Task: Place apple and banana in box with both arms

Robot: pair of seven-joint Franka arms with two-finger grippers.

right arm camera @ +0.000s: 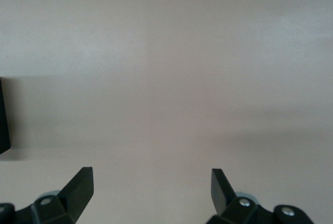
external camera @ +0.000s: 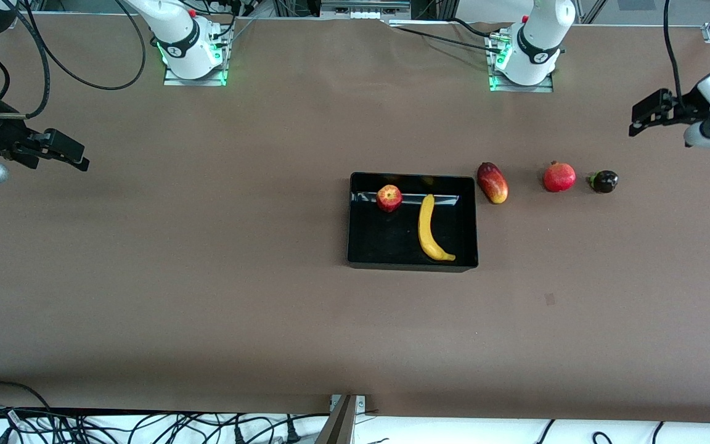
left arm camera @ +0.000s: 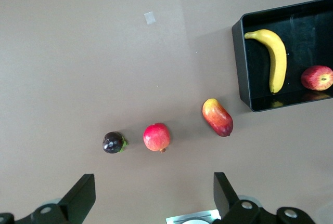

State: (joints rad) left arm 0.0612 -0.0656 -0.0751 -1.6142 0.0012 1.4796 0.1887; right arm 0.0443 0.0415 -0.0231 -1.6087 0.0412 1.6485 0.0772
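A robotics lab: two arm bases (external camera: 193, 46) bolted to a brown table (external camera: 207, 277), loose cables (external camera: 145, 425) along its edge.

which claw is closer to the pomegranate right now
Left. The left claw hangs open over bare table at its own arm's end, near the pomegranate. The right claw is open above the table's other end.

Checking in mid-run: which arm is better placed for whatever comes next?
Neither is needed: the apple and banana already lie in the box. For a further pick, the left claw, open, hangs nearer the loose fruits; the right claw waits open.
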